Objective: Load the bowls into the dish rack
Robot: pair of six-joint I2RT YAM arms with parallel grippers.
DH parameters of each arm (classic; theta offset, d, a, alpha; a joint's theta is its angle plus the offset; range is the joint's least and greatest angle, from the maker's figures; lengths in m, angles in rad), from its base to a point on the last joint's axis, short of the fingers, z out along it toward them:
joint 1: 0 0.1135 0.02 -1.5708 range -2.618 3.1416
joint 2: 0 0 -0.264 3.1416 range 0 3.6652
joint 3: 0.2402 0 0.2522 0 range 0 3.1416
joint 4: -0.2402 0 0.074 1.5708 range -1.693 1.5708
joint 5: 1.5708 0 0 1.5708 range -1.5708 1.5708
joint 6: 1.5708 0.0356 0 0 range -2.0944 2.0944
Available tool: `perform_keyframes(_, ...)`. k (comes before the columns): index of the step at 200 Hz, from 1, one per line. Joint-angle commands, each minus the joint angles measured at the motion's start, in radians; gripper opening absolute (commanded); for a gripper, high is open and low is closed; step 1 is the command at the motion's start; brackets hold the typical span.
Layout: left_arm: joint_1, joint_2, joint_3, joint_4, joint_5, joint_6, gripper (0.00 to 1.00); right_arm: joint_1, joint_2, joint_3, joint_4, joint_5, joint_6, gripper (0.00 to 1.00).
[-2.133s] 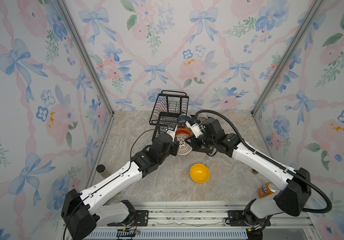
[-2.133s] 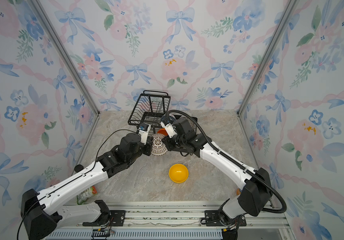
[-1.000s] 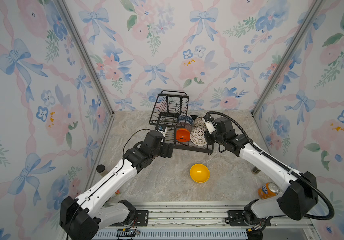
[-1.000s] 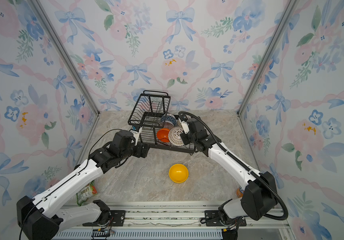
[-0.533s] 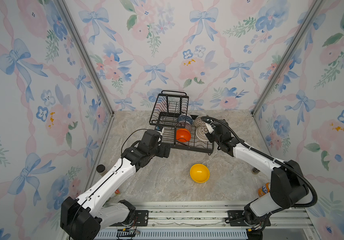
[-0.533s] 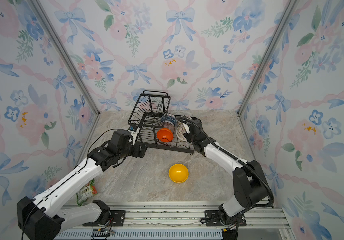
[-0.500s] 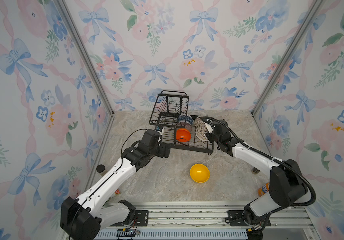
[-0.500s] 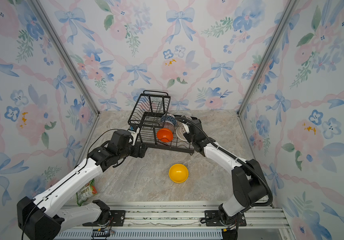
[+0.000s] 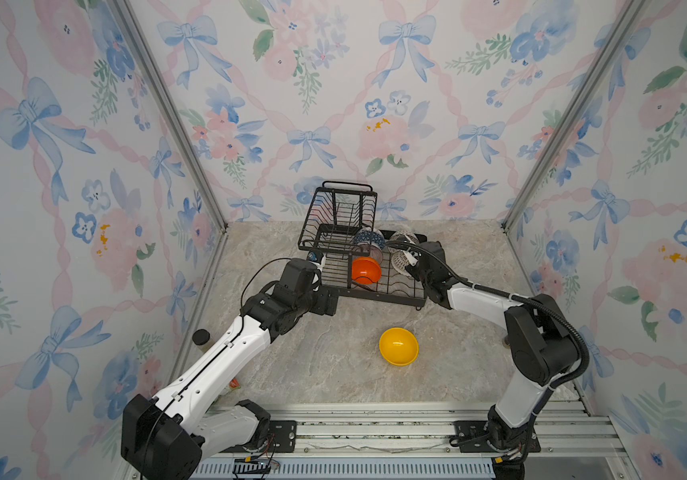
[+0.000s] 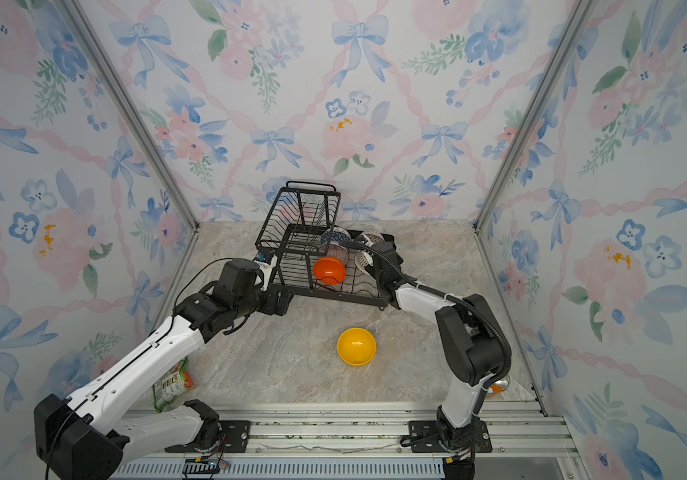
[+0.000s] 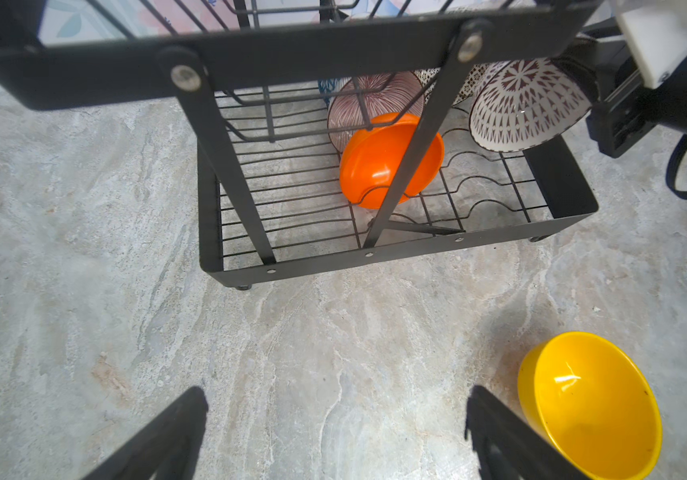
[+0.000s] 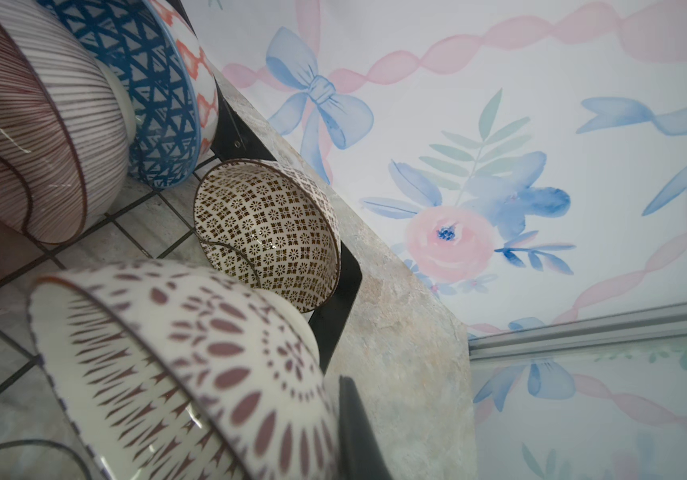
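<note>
The right gripper [image 9: 411,262] is clamped on the edge of a brown-and-white petal-patterned bowl [image 12: 183,365], which stands on edge in the lower tier of the black wire dish rack [image 11: 375,254], just beside a lattice-patterned bowl [image 12: 267,232]. The pink-striped bowl [image 12: 34,137], blue triangle bowl [image 12: 154,83] and orange bowl [image 11: 387,162] lean in the same tier. The left gripper [image 11: 333,415] hangs wide open and empty above the marble tabletop [image 11: 84,208], near the yellow bowl [image 11: 587,403], which sits upright outside the rack.
</note>
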Motion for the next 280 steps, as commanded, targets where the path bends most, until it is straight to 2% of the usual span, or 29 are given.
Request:
perform_keyframes(1, 0.006, -0.007, -0.014, -0.018, 0.019, 0.023, 0.98, 0.007, 0.028, 0.000, 0.236, 0.073, -0.105, 0.00)
perform_keyframes(65, 0.010, -0.028, -0.036, -0.018, 0.025, 0.016, 0.98, 0.017, 0.160, 0.027, 0.500, 0.147, -0.325, 0.00)
perform_keyframes(105, 0.014, -0.029, -0.034, -0.018, 0.031, 0.017, 0.98, 0.017, 0.237, 0.028, 0.685, 0.140, -0.456, 0.00)
perform_keyframes(177, 0.014, -0.038, -0.047, -0.017, 0.029, 0.018, 0.98, 0.022, 0.255, 0.006, 0.680, 0.069, -0.451, 0.00)
perform_keyframes(280, 0.014, -0.056, -0.061, -0.019, 0.037, 0.020, 0.98, 0.021, 0.300, -0.003, 0.701, 0.054, -0.437, 0.00)
